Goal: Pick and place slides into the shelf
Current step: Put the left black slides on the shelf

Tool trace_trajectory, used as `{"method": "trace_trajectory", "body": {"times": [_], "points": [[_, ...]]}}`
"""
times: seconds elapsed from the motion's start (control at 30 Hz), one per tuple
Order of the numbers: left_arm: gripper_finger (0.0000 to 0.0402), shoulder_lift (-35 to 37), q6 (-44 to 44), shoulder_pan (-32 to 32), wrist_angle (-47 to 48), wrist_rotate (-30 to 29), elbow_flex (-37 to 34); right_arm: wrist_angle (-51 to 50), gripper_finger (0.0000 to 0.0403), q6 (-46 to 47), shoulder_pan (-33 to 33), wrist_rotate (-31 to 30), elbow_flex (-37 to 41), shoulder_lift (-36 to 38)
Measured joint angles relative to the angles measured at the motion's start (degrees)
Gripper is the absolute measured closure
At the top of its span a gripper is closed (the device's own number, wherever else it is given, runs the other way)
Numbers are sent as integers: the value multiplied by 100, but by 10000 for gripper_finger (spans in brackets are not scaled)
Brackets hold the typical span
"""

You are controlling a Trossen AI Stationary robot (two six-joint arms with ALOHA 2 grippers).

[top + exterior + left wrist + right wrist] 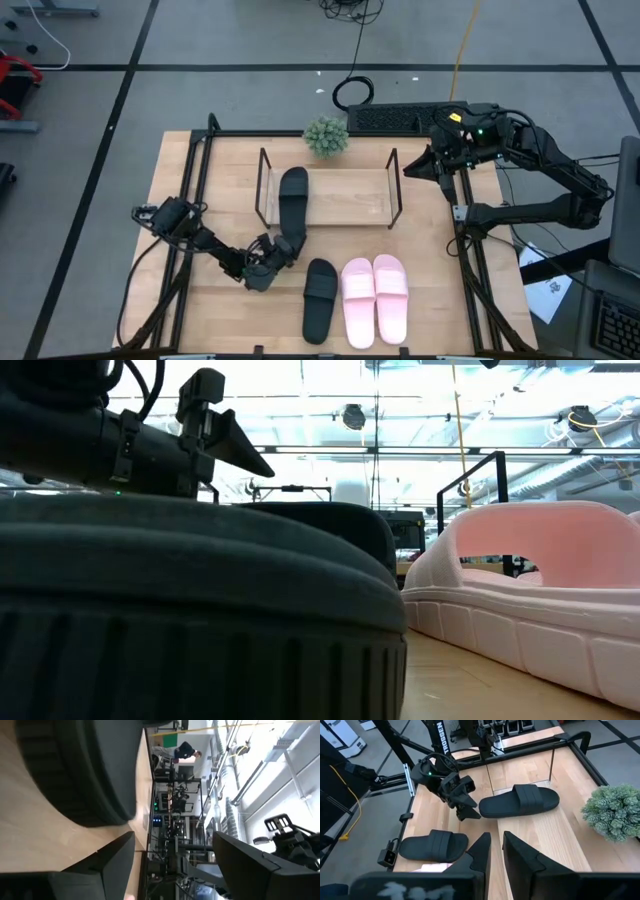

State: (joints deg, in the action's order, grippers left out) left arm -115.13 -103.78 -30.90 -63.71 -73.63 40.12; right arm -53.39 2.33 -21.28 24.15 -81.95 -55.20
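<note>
One black slide [293, 205] lies lengthwise in the left part of the shelf [350, 200]. Its toe half rests on the wooden board and its heel end sticks out past the board's near edge. My left gripper [278, 250] lies low and level at that heel end, open, seen from afar in the right wrist view [466, 800]. The second black slide [320, 300] and the pink pair [375, 298] lie sole-down on the table near its front edge. My right gripper [496, 847] hangs high over the table's far right, nearly shut, with nothing between its fingers. My left gripper comes level at the black slide's heel end [100, 805], from the table's near-left. One fingertip [125, 842] stands right beside that end. I cannot tell whether it touches. The other finger [250, 865] is well clear of the slide.
A small potted plant [326, 135] stands behind the shelf. A black frame [195, 200] runs along the table's edges. A black box stands at the far side. The shelf's board [350, 195] is bare to the right of the slide.
</note>
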Motion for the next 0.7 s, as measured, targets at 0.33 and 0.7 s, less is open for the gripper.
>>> {"method": "trace_trajectory", "body": {"times": [0.33,0.7], "points": [[135,0,195,-80,-86,-275,0,0,360,2,0,1,0,-20],[135,-2,240,-42,-32,141,79,-8,360,-45,0,1,0,-22]]}}
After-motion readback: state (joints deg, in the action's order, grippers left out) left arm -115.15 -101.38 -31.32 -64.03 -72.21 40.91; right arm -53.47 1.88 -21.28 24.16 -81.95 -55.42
